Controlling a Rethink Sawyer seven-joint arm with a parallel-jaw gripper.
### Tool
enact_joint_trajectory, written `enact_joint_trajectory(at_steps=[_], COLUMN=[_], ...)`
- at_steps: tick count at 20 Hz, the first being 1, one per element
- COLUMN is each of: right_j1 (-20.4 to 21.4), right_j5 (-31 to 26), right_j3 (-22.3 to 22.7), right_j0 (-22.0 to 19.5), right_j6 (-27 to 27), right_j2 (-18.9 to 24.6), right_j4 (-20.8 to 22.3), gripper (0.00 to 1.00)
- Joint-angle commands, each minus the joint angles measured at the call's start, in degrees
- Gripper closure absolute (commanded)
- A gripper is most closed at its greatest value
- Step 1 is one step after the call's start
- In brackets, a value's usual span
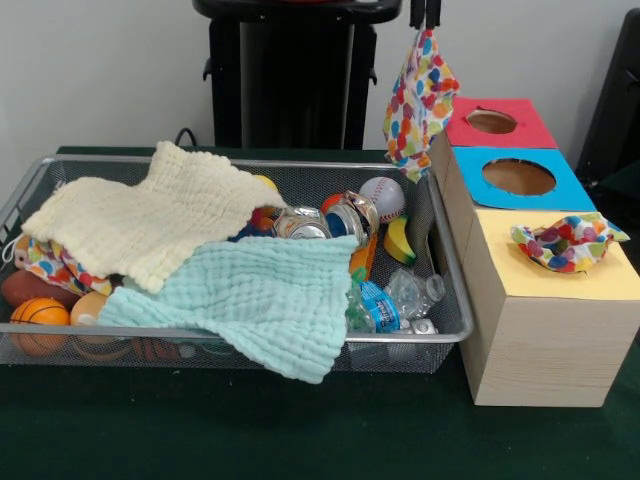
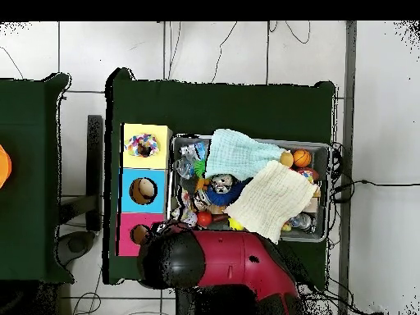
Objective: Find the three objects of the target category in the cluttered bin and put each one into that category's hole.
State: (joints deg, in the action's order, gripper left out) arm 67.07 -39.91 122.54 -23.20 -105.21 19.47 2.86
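My gripper (image 1: 425,20) shows only as its tips at the top edge, shut on a spotted multicolour cloth (image 1: 420,100). The cloth hangs above the bin's far right corner, beside the red hole (image 1: 492,122). A second spotted cloth (image 1: 566,245) lies crumpled over the yellow panel's hole (image 2: 143,146). A third spotted cloth (image 1: 52,262) peeks out under the cream cloth at the bin's left end. The blue hole (image 1: 518,177) is uncovered. In the overhead view the red arm (image 2: 234,262) hides the gripper.
The wire bin (image 1: 230,333) holds a cream cloth (image 1: 150,215), a mint cloth (image 1: 260,295) draped over the front rim, a baseball (image 1: 382,197), basketballs (image 1: 40,315), cans (image 1: 350,215) and crushed bottles (image 1: 395,300). The wooden box (image 1: 545,345) stands against the bin's right side.
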Motion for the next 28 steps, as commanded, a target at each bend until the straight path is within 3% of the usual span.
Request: enact_joint_trajectory(at_steps=[1, 7, 16, 21, 28], right_j1=[-4.06, -3.87, -8.32, -12.80, -16.15], right_j5=[-4.96, -10.74, -10.13, -6.51, -10.11], right_j3=[-5.09, -10.26, -15.97, -18.80, -25.76], right_j0=[0.42, 3.41, 7.63, 9.47, 12.66], right_j6=[-8.29, -11.32, -13.98, -14.36, -15.37], right_j2=[-1.88, -2.56, -5.09, -7.09, -9.28], right_j4=[-0.28, -0.63, -0.10, -0.03, -0.56], gripper=[1.00, 1.00, 1.00, 1.00, 1.00])
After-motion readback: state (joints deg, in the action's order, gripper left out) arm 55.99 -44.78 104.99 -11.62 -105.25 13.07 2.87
